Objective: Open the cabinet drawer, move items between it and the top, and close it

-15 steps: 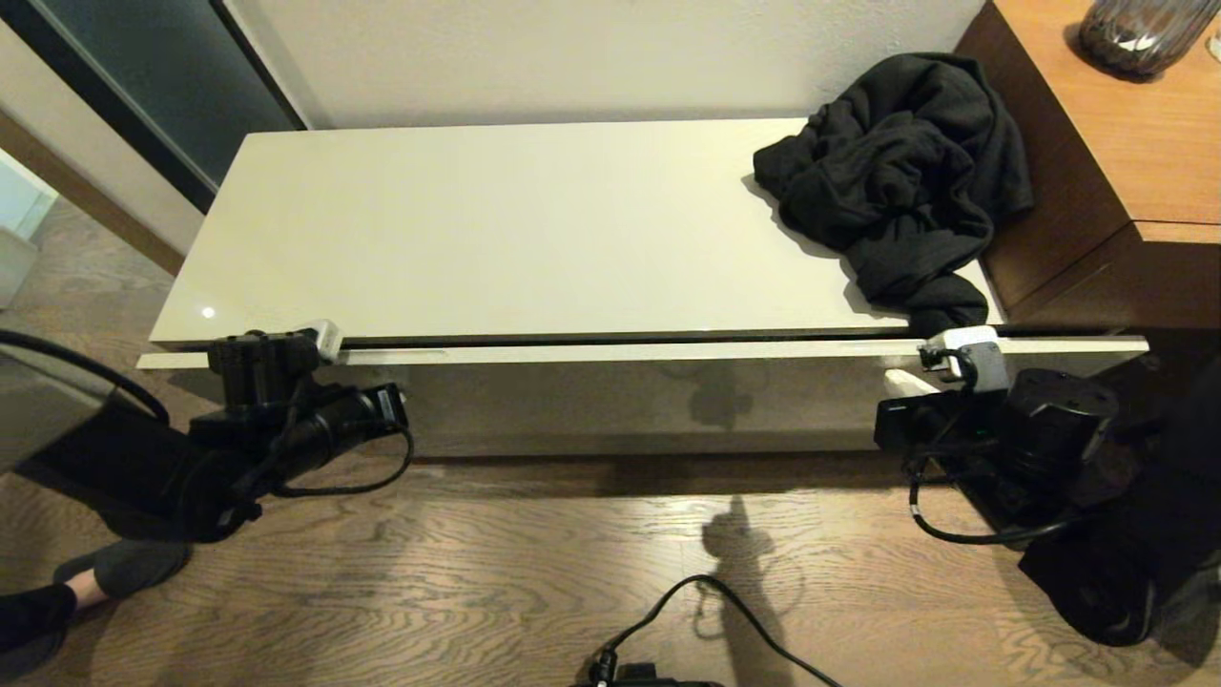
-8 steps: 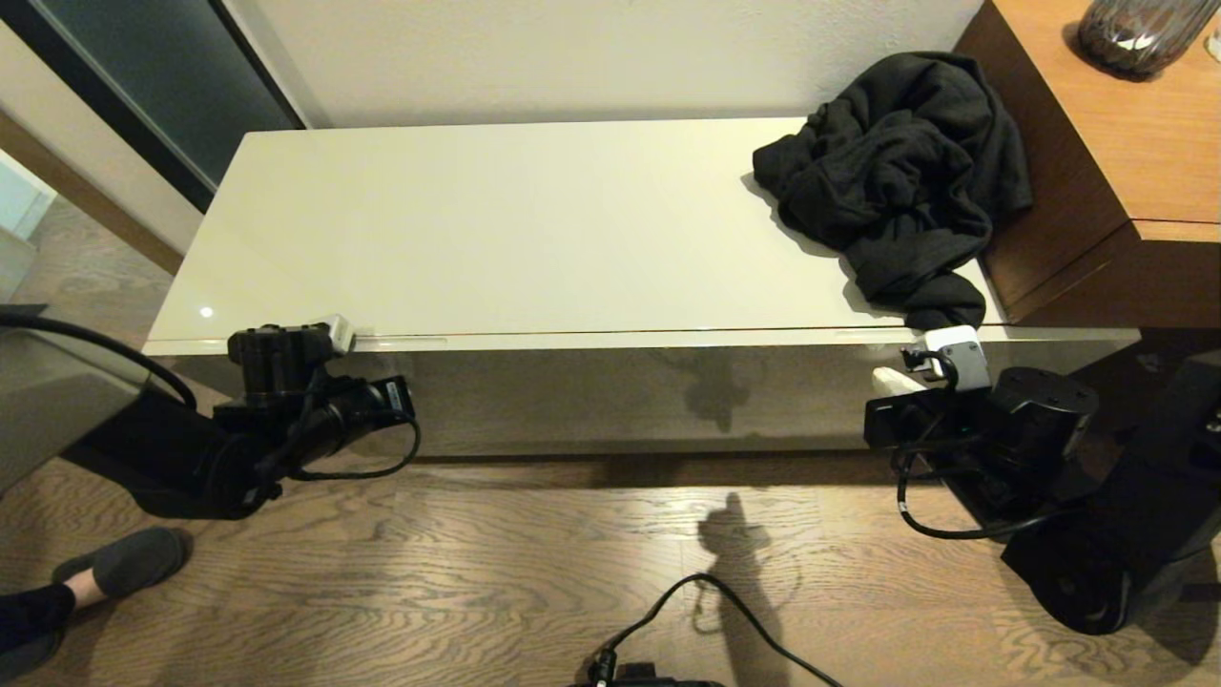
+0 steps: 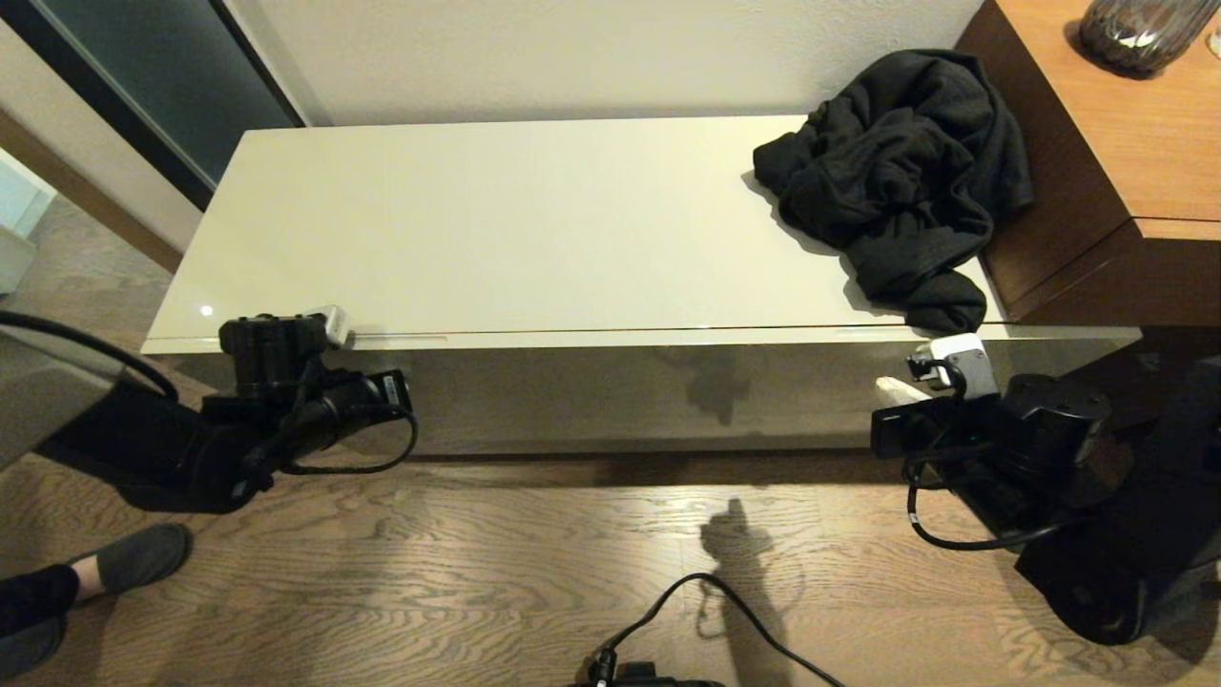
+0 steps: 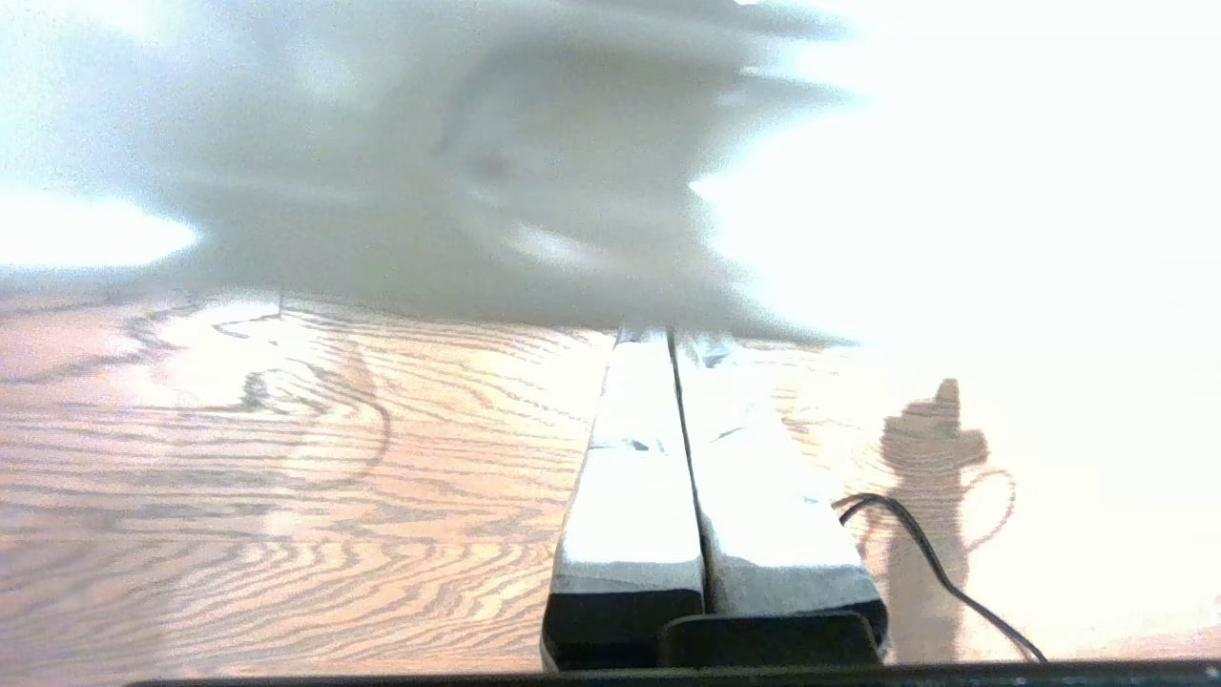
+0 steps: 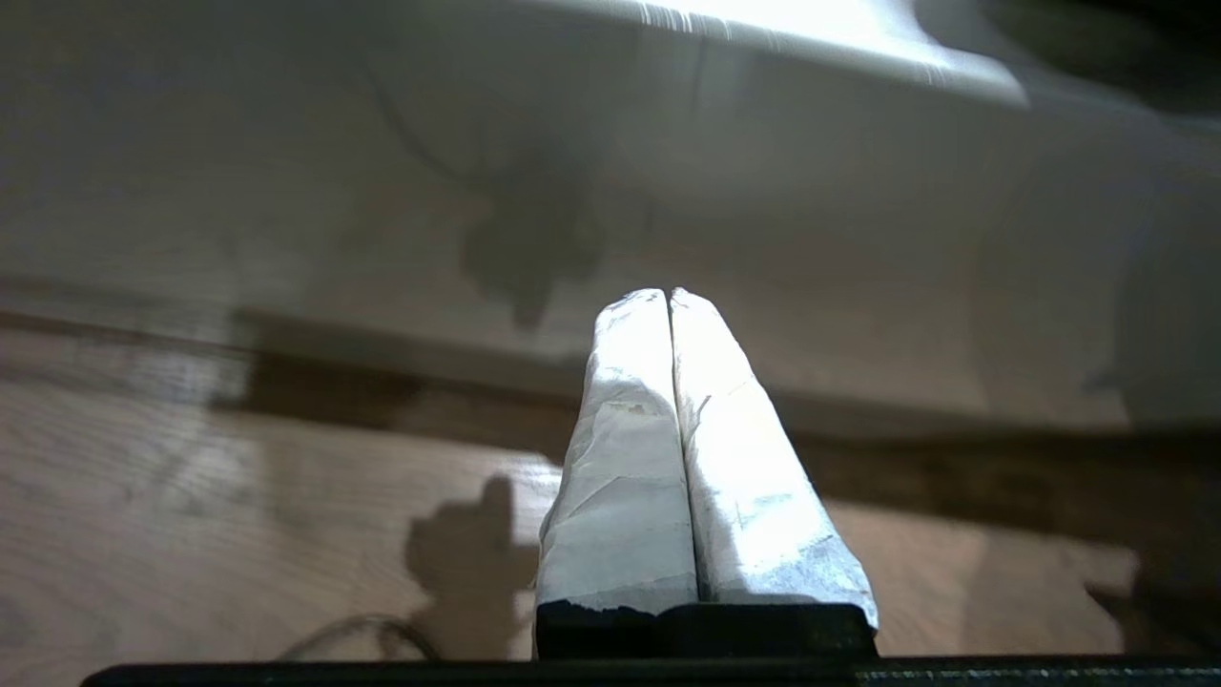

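Observation:
The cabinet drawer (image 3: 620, 391) is pushed in, its glossy cream front flush under the top (image 3: 496, 229). A crumpled black garment (image 3: 897, 181) lies on the top's right end, with one fold hanging over the front edge. My left gripper (image 3: 334, 329) is shut and empty, with its tips against the drawer front's upper edge near the left end; the left wrist view shows its white fingers (image 4: 630, 448) pressed together. My right gripper (image 3: 892, 386) is also shut and empty, just short of the drawer front (image 5: 811, 210) near the right end. Other items are out of view.
A taller brown wood unit (image 3: 1116, 162) adjoins the cabinet's right end, with a glass vase (image 3: 1140, 29) on it. A black cable (image 3: 725, 611) lies on the wood floor in front. A person's slippered foot (image 3: 124, 563) stands at the lower left.
A second ago the drawer stood slightly open; both grippers pushed it in and it is now flush. The right gripper has since drawn back a little from the front.

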`<state>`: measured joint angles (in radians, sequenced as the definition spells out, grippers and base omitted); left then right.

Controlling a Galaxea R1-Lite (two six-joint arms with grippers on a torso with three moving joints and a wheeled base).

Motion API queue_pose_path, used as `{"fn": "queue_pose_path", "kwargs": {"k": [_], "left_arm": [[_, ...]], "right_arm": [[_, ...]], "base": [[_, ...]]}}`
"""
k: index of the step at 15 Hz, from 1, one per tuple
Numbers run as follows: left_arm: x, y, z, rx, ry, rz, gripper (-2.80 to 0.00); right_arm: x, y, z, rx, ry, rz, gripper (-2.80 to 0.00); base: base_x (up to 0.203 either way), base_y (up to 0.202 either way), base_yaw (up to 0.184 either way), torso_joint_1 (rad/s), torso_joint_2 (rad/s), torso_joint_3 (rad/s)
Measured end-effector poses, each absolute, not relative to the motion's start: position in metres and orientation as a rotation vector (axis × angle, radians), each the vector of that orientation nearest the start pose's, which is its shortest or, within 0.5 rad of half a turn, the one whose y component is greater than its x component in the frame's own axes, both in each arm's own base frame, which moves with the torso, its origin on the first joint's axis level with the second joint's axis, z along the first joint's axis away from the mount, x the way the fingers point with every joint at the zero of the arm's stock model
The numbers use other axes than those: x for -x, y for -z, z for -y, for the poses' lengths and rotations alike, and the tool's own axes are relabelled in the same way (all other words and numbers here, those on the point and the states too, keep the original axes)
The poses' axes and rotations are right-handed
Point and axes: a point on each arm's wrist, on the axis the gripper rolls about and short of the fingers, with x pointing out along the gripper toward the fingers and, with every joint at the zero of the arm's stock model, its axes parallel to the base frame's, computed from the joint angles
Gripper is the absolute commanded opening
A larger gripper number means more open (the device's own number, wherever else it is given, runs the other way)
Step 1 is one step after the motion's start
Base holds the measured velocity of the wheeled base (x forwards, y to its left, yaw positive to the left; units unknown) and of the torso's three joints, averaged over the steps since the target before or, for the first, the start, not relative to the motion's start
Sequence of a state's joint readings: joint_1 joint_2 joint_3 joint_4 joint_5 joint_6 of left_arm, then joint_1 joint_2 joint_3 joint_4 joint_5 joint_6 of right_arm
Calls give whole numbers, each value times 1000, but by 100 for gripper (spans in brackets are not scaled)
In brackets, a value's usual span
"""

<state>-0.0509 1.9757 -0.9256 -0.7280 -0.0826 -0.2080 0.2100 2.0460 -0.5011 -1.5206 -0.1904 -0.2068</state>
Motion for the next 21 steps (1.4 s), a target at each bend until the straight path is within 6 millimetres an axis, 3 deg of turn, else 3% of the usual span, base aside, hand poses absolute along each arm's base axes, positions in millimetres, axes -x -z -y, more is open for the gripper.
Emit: {"fn": "queue_pose_path", "kwargs": {"k": [2, 6, 9, 11, 13, 16, 19, 21], "left_arm": [[-337, -149, 20, 189, 102, -352, -280], [-255, -186, 18, 145, 104, -391, -280], [-173, -219, 12, 112, 100, -361, -280], [-110, -230, 7, 89, 77, -345, -280], [-50, -225, 2, 70, 33, -359, -280], [15, -200, 0, 63, -46, -417, -280], [45, -187, 3, 72, -94, -425, -280], [54, -175, 4, 87, -103, -454, -280]], "right_arm": [[-288, -104, -58, 216, 6, -20, -280], [-241, -123, -46, 252, 99, -12, -280], [-192, -142, -34, 270, 149, 17, -280], [-157, -163, -26, 266, 188, 64, -280], [-121, -187, -17, 248, 221, 117, -280], [-60, -209, -2, 234, 275, 112, -280], [-5, -200, 10, 235, 381, -12, -280], [14, -187, 12, 198, 420, -102, -280]], "base": [[0, 0, 0, 0, 0, 0], [0, 0, 0, 0, 0, 0], [0, 0, 0, 0, 0, 0], [0, 0, 0, 0, 0, 0], [0, 0, 0, 0, 0, 0], [0, 0, 0, 0, 0, 0], [0, 0, 0, 0, 0, 0], [0, 0, 0, 0, 0, 0]]}}
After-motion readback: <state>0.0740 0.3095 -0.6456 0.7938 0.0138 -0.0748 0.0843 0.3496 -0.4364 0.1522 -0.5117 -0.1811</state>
